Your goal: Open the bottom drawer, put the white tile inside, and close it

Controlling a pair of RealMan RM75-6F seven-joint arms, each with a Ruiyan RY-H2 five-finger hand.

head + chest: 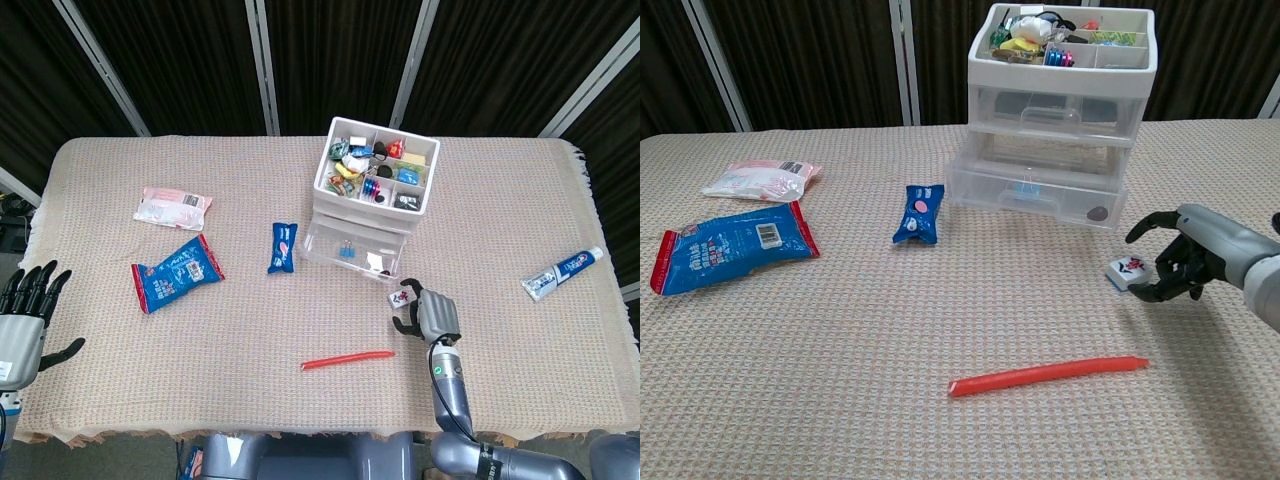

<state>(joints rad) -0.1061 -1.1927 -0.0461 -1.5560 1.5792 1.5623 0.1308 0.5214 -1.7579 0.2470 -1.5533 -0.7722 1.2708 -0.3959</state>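
Note:
The white tile (399, 297) (1129, 272) lies on the cloth just in front of the drawer unit's right corner. The bottom drawer (352, 253) (1040, 194) of the white drawer unit (373, 185) (1065, 90) is pulled out; paper clips and a dark round item show inside. My right hand (428, 314) (1185, 263) sits right beside the tile, fingers curved around its right side, empty; whether it touches the tile is unclear. My left hand (22, 318) hangs open off the table's left front edge, seen only in the head view.
A red stick (348, 358) (1048, 376) lies near the front edge. A small blue packet (283, 246) (919, 212) lies left of the drawers, a larger blue bag (175, 271) (730, 245) and a pink pouch (173, 207) (762, 179) further left. A toothpaste tube (562, 273) lies at the right.

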